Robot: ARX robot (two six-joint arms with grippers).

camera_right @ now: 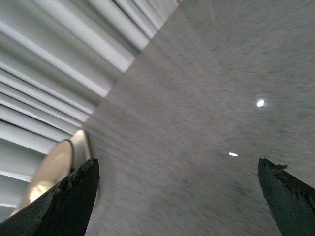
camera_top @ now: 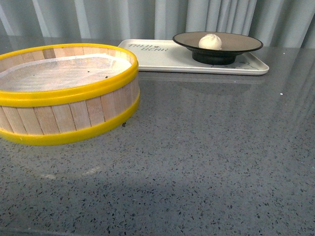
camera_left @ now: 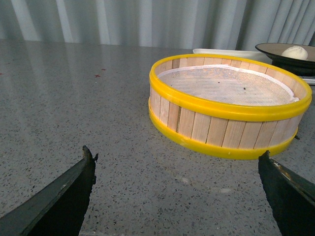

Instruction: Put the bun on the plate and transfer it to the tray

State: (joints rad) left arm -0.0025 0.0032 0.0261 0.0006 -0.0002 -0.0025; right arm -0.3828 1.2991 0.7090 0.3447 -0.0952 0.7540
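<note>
On far white rectangular plastic tray [camera_top: 162,58], black-rimmed grey-brown plate [camera_top: 243,43] w/ small white pleated bun [camera_top: 210,41] inside, yellow-rimmed wooden steamer basket [camera_top: 64,93] nearer, left gripper [camera_left: 177,184] & right gripper [camera_right: 177,189] both spread wide, holding nothing.

Wooden-slatted steamer basket [camera_top: 69,110] on glossy speckled stone table [camera_top: 206,162].

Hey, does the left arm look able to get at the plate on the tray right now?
Probably not directly: the steamer basket stands between the open left tool and the plate, which sits behind it on the tray. It would have to go over or around.
</note>
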